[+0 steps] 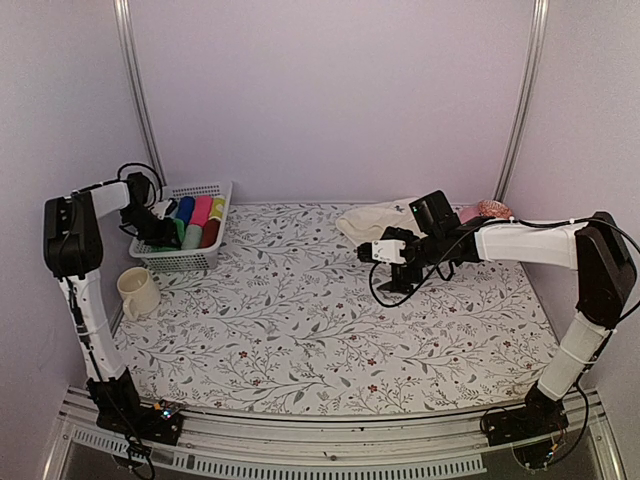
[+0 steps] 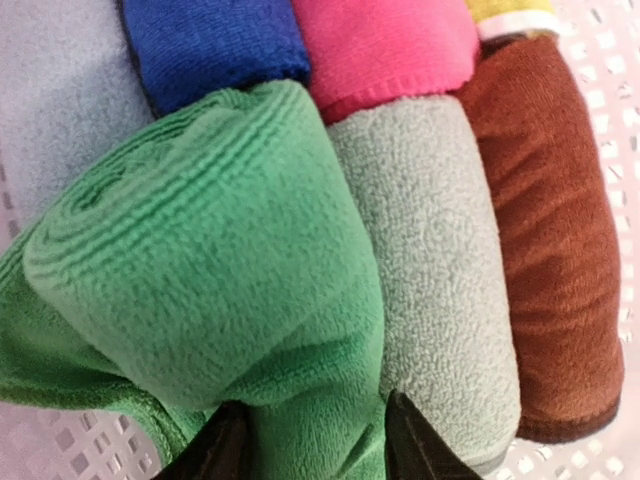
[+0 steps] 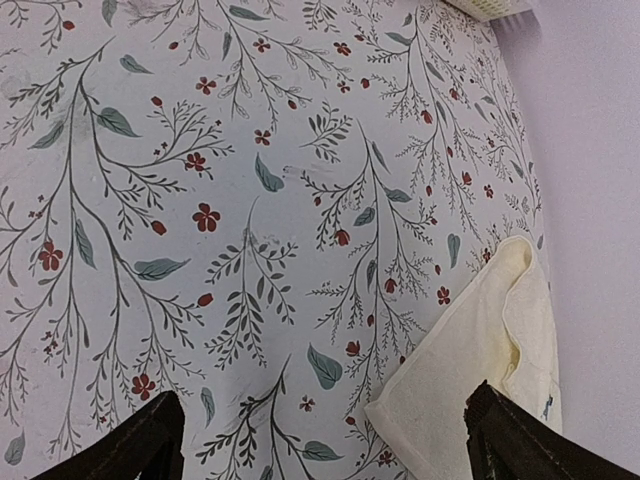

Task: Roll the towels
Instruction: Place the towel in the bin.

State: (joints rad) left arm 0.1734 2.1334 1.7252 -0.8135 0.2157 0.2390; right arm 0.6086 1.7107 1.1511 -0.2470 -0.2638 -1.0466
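Observation:
A bright green towel (image 2: 220,260), rolled into a short cylinder, lies in the white basket (image 1: 205,262) at the back left. My left gripper (image 2: 315,440) reaches into that basket (image 1: 160,232), and its fingers press on the roll's loose end from both sides. The cream-white towel (image 1: 375,222) lies loosely spread on the flowered table at the back right. Its corner (image 3: 480,360) reaches one finger of my right gripper (image 3: 325,440). That gripper (image 1: 385,262) hovers low and wide open, with only table between its fingers.
Beside the green roll the basket holds a blue roll (image 2: 215,45), a pink one (image 2: 385,45), a grey one (image 2: 430,260), a brown one (image 2: 545,230) and a yellow one (image 2: 505,10). A cream mug (image 1: 138,292) stands in front of the basket. A pink object (image 1: 490,210) sits at the back right.

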